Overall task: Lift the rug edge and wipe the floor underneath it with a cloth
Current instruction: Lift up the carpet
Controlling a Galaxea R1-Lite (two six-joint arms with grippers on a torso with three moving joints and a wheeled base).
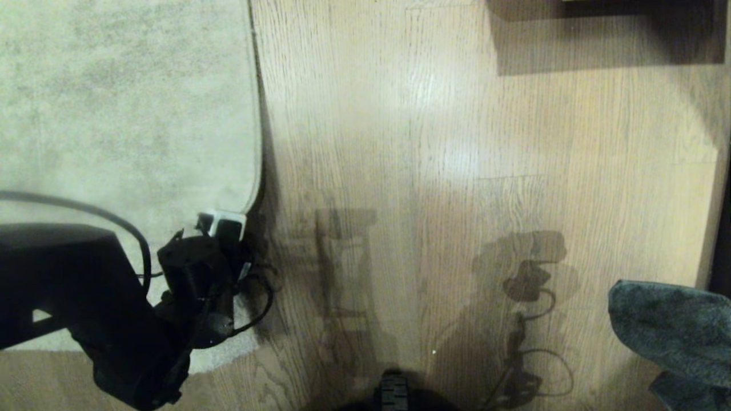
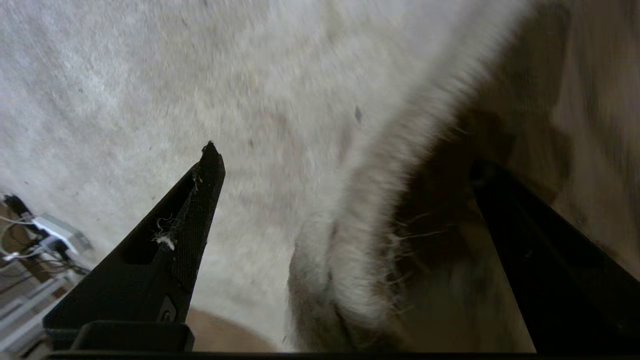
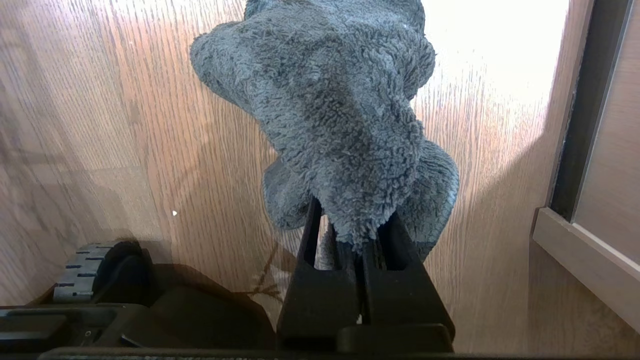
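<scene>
The floor (image 1: 457, 142) is light brown wood-grain plank with a soft sheen, bright where light falls on it and crossed by the shadows of the robot's arms. A dark piece of furniture (image 1: 605, 28) sits at the far edge of the head view and throws a broad shadow on the planks. In the right wrist view a pale wooden baseboard (image 3: 575, 260) and a dark vertical frame run along one side of the floor.

The rug (image 1: 125, 114) covers the left part of the head view: pale grey-beige short pile with darker mottled patches and a thin dark shadow along its edge. Its rounded corner lies near the left gripper (image 1: 225, 225), and the edge there appears slightly raised, with a dark shadow beside it. In the left wrist view the furry rug edge (image 2: 370, 210) runs between the two black fingers (image 2: 195, 210), which stand wide apart on either side of it without closing on it.

The cloth (image 3: 340, 115) is a dark grey-teal fuzzy microfibre rag, bunched and drooping. The right gripper (image 3: 357, 240) has its fingers pinched tight on one end of it, holding it above the planks. In the head view the cloth (image 1: 668, 325) shows at the lower right, well apart from the rug.
</scene>
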